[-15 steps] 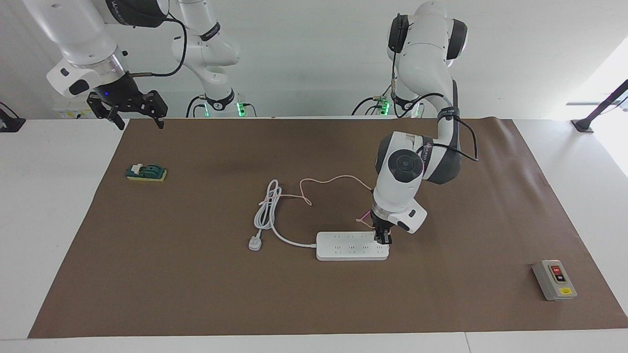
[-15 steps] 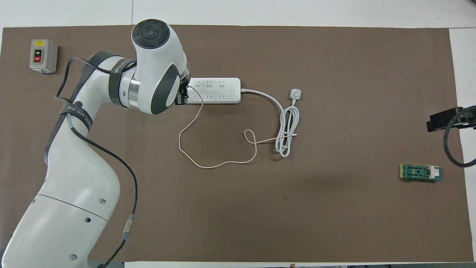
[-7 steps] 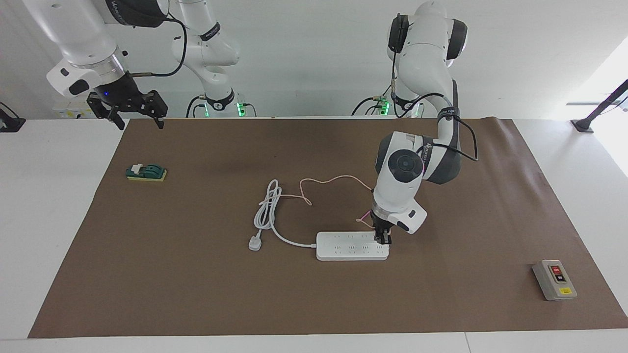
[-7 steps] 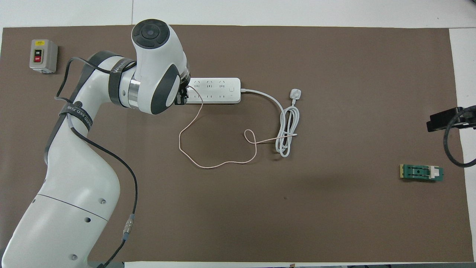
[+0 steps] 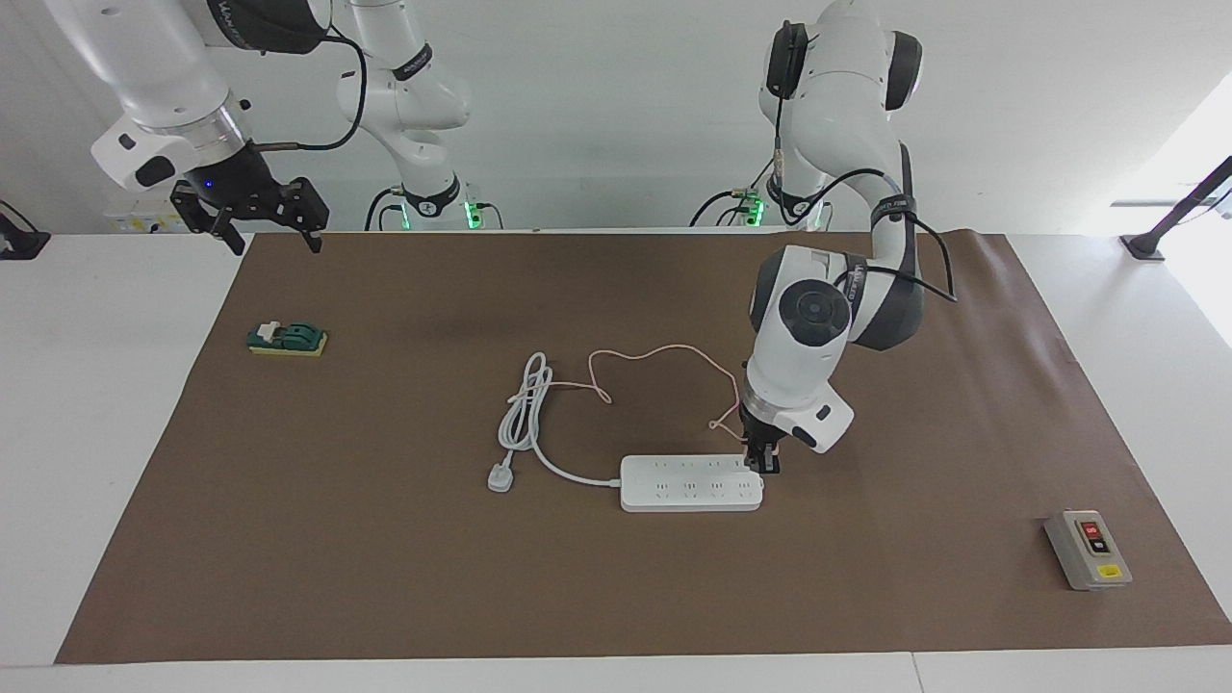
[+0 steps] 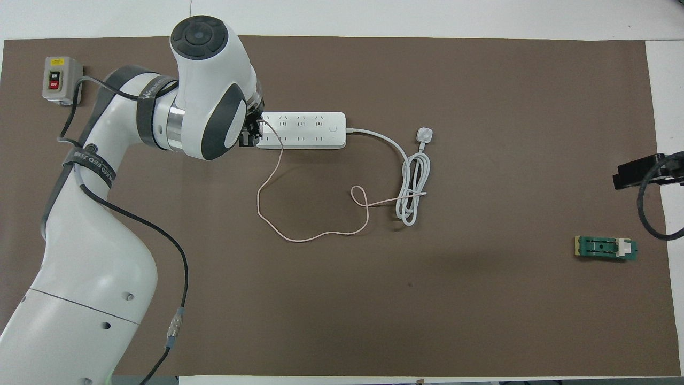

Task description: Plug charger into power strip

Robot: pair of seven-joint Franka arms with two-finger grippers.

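The left pincer (image 5: 762,464) stands at the lower centre of the facing view, over the end of the power strip (image 5: 688,483) toward the left arm's end of the counter (image 5: 616,597). Its fingertips are a little apart, and they appear to be clamped on the charger, though the pale cube itself is hidden by the fingers and cannot be made out. The charger's thin pink cable (image 6: 278,176) leaves the pincer and loops over the brown mat (image 6: 481,299) in the middle of the overhead view, ending by the coiled white cord (image 6: 412,184). That cord runs from the power strip to a white three-pin plug (image 5: 500,476).

The right pincer (image 5: 252,214) waits, raised at the upper left of the facing view, with its fingers spread wide and nothing between them. Below it in the frame lies a green switch block (image 5: 287,339). A grey button box (image 5: 1088,550) sits at the lower right.
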